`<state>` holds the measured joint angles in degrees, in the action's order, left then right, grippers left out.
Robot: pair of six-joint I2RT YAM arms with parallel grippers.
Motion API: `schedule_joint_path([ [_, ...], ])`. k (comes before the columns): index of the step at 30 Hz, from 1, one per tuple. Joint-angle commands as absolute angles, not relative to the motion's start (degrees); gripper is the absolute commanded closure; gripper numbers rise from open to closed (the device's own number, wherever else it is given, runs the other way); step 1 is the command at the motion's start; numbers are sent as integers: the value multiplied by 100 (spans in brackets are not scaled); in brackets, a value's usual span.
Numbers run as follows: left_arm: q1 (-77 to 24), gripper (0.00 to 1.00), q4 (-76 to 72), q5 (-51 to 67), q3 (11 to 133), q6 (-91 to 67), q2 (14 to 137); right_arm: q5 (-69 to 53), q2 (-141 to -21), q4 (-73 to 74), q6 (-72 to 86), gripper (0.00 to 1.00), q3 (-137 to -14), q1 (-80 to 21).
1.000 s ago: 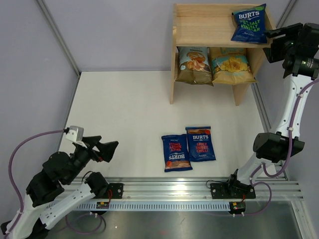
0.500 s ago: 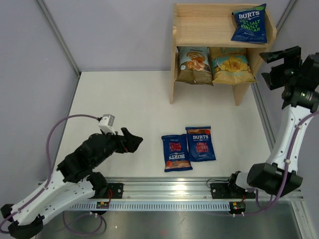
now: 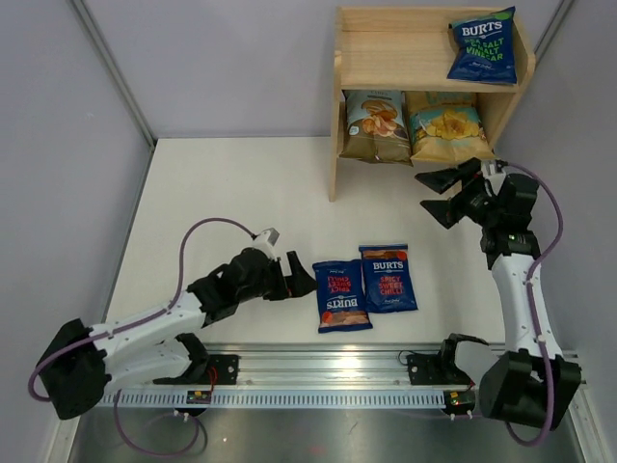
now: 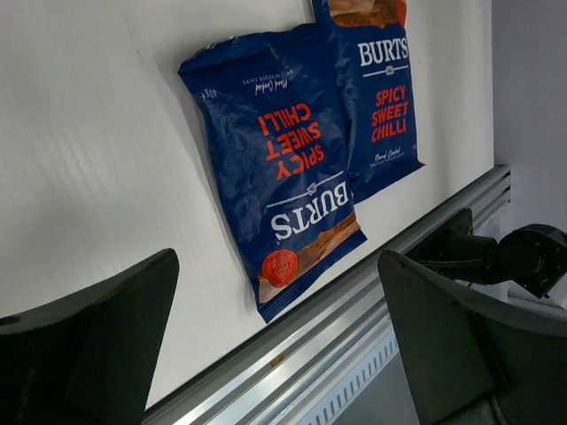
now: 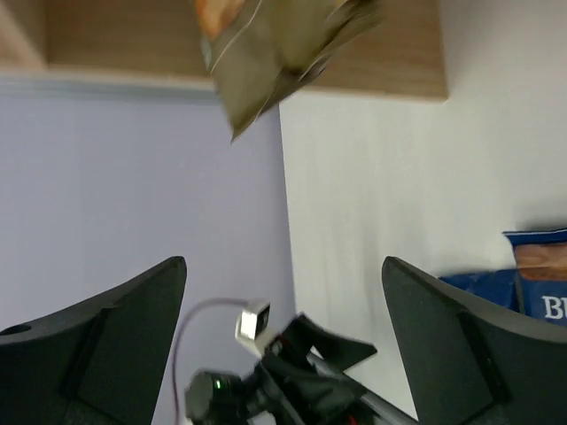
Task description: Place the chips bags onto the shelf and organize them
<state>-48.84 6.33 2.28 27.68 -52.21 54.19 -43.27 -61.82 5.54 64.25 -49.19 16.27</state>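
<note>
Pale unfinished wood frames the small two-tier open shelf [image 3: 395,48] at the far right of the white tabletop [image 3: 231,212] as I run the rig remotely. On its upper tier, hard against the right side panel, one small dark-blue crinkly "BURTS" bag [image 3: 482,46] leans upright. On the lower tier two larger bags stand side by side and touching, a light-blue-and-olive bag [image 3: 374,125] on the left and a tan-and-teal chips bag [image 3: 446,125] on the right. Two more small dark-blue "BURTS" bags lie flat on the table near the front rail, edges touching. The left-hand flat bag [image 3: 341,295] has its "SPICY SWEET CHILLI" lettering upside down to my overhead camera, while the right-hand flat bag [image 3: 388,278] reads the right way up. The left gripper [image 3: 301,278] sits low just beside the left-hand flat bag, its fingers spread as wide as they go and holding nothing. The right gripper [image 3: 424,195] hangs in front of the shelf's lower right corner, pointing left, fingers likewise fully parted and empty. Its wrist camera gives me a blurred olive bag corner against the wood.
</note>
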Motion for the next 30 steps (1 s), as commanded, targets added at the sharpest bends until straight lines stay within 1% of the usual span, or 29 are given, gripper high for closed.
schedule_joint_path([
  [1, -4913, 1, -430, 694, 2795, -5168, 6131, -3826, -5485, 1465, 4523, 1, -5703, 705],
  [2, -4913, 2, -500, 738, 2908, -5142, 6300, -3745, -5389, 1677, 4387, 0, -5721, 312],
  [4, -4913, 6, -571, 765, 3031, -5019, 6652, -3918, -5037, 1565, 4420, 1, -5582, 115],
  [5, -4913, 7, -519, 721, 3102, -4984, 6967, -4416, -4940, 1286, 4534, 1, -5372, 53],
  [7, -4913, 10, -536, 677, 3287, -4878, 7232, -5015, -4642, 1073, 4841, 0, -5169, 35],
  [11, -4913, 17, -825, 694, 3471, -4667, 7926, -5124, -4070, 1457, 4668, 0, -4922, 35],
  [17, -4887, 19, -1450, 844, 3594, -4544, 8507, -5484, -3368, 1381, 4974, 1, -4747, 26],
  [22, -4816, 20, -1687, 721, 3726, -4614, 9025, -5581, -3199, 1327, 5045, 1, -4623, 26],
  [23, -4808, 22, -1722, 738, 3779, -4640, 9087, -5590, -3191, 1336, 5045, 0, -4580, 35],
  [26, -4799, 30, -1933, 765, 3771, -4781, 9342, -5537, -3094, 1371, 4992, 1, -4570, 35],
  [27, -4799, 42, -1968, 756, 3753, -4825, 9369, -5537, -3085, 1388, 4983, 0, -4588, 35],
  [29, -4799, 48, -2047, 677, 3709, -4921, 9413, -5546, -3076, 1397, 4966, 0, -4649, 26],
  [30, -4799, 55, -2091, 625, 3613, -4965, 9413, -5555, -3085, 1406, 4983, 1, -4658, 35],
])
